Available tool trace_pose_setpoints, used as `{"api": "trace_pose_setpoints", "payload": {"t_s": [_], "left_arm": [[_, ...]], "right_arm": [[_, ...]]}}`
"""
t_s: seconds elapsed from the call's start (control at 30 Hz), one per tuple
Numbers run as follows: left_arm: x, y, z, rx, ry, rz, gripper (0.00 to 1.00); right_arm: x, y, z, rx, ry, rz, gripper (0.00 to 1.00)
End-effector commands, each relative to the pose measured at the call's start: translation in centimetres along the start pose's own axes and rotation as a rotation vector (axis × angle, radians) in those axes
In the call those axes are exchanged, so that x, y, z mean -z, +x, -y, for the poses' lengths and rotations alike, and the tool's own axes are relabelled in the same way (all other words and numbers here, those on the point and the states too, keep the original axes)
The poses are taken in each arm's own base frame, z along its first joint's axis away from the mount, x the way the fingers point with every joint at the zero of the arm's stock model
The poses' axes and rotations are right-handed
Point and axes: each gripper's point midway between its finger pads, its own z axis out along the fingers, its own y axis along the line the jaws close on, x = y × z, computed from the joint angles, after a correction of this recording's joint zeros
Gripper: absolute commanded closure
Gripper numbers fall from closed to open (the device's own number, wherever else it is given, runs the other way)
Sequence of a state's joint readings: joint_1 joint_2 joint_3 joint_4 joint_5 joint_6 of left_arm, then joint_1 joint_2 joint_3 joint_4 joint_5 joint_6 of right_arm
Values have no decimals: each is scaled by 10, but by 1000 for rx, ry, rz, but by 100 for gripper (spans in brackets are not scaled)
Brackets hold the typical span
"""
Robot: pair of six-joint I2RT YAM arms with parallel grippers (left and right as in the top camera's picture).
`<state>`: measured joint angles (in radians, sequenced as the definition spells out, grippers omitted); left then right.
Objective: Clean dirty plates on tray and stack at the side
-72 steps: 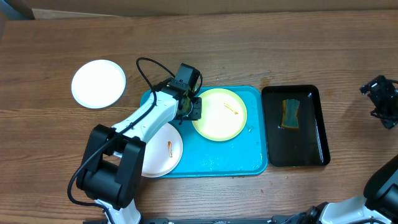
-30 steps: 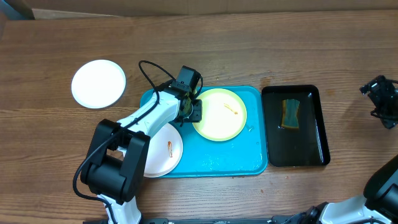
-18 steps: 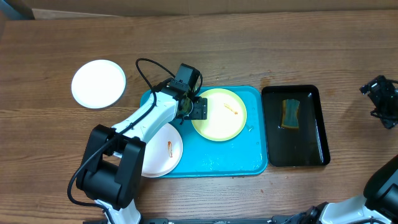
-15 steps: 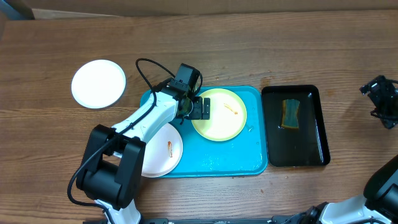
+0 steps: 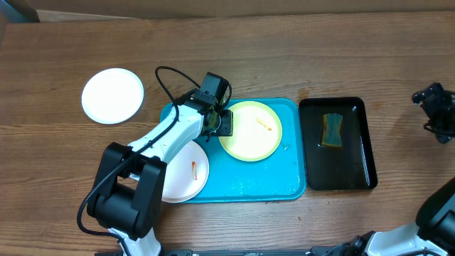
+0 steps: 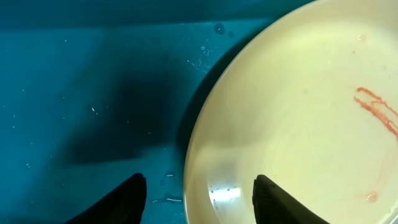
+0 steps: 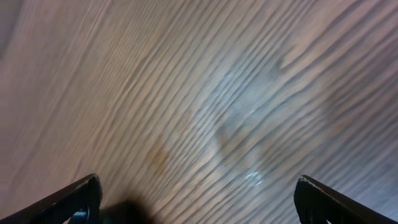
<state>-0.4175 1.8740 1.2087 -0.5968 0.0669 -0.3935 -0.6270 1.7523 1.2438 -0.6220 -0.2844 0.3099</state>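
Note:
The turquoise tray (image 5: pixel 263 181) holds a lime-green plate (image 5: pixel 250 131) with a red-orange smear and, at its front left corner, a white plate (image 5: pixel 186 174) with a small smear. A clean-looking white plate (image 5: pixel 112 95) lies on the wood at the far left. My left gripper (image 5: pixel 225 125) is down at the lime plate's left edge. In the left wrist view that gripper (image 6: pixel 199 193) is open and straddles the rim of the lime plate (image 6: pixel 298 124), with one finger over the tray (image 6: pixel 93 93) and the other over the plate. My right gripper (image 5: pixel 435 114) hangs open over bare wood.
A narrow black tray (image 5: pixel 370 142) with a sponge (image 5: pixel 331 130) stands right of the turquoise tray. The left arm's body and cable reach over the tray's left side. Bare wooden table lies behind the trays and under the right gripper (image 7: pixel 199 199).
The left jaws spread wide over the lime plate's rim, then narrowed again around it. Plates and trays have not moved. The right arm shifted only slightly.

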Motion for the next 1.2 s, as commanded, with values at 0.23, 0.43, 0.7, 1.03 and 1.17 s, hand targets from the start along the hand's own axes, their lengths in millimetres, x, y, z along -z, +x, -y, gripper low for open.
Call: {"api": "trace_pose_setpoints", "payload": {"t_s": [0.23, 0.43, 0.7, 1.03, 1.17], "left_arm": [[9, -7, 5, 3, 17, 30, 62], [2, -3, 3, 6, 10, 12, 63], [-3, -1, 2, 13, 4, -2, 71], [-4, 1, 1, 13, 1, -8, 70], [-5, 1, 1, 13, 0, -10, 69]], "right_arm": [[18, 50, -80, 144, -331, -196, 0], [2, 102, -63, 272, 4, -293, 0], [-3, 157, -94, 523, 97, -347, 0], [-9, 211, -74, 657, 253, -409, 0], [-20, 215, -62, 681, 289, -377, 2]]}}
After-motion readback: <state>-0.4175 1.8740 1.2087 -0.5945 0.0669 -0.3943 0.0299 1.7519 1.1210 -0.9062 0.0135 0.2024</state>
